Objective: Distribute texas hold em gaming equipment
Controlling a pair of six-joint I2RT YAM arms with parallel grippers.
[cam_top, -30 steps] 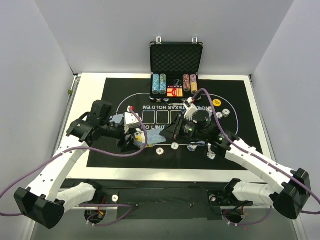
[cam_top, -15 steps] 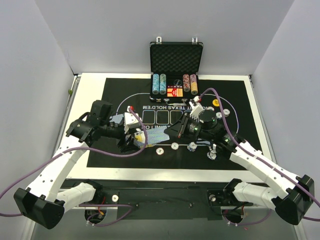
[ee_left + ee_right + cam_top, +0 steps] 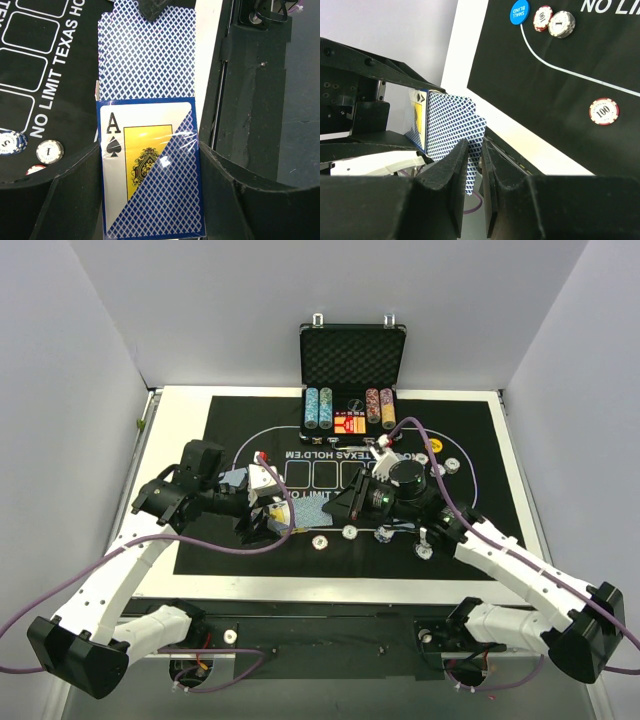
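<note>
My left gripper [image 3: 262,512] is shut on a deck of playing cards in its box [image 3: 150,170], which shows an ace of spades and a blue diamond pattern. Blue-backed cards [image 3: 145,55] stick out of the box's far end. My right gripper [image 3: 345,502] meets the deck above the mat's near left part. Its fingers [image 3: 462,165] are closed on the edge of a blue-backed card [image 3: 455,125] next to the box [image 3: 417,120]. Its dark fingertip touches the cards' far edge in the left wrist view [image 3: 155,7]. Several poker chips [image 3: 350,532] lie in a row on the mat.
The black "NO LIMIT TEXAS HOLD'EM" mat [image 3: 240,420] covers the table. The open black case [image 3: 352,360] with chip stacks stands at the back. A yellow button [image 3: 434,444] and chips [image 3: 452,465] lie at right. A blue SMALL BLIND button [image 3: 519,12] lies beside two chips [image 3: 562,24].
My right gripper drew away to the right half a second ago and has come back left to the deck. The left arm has held still with the deck.
</note>
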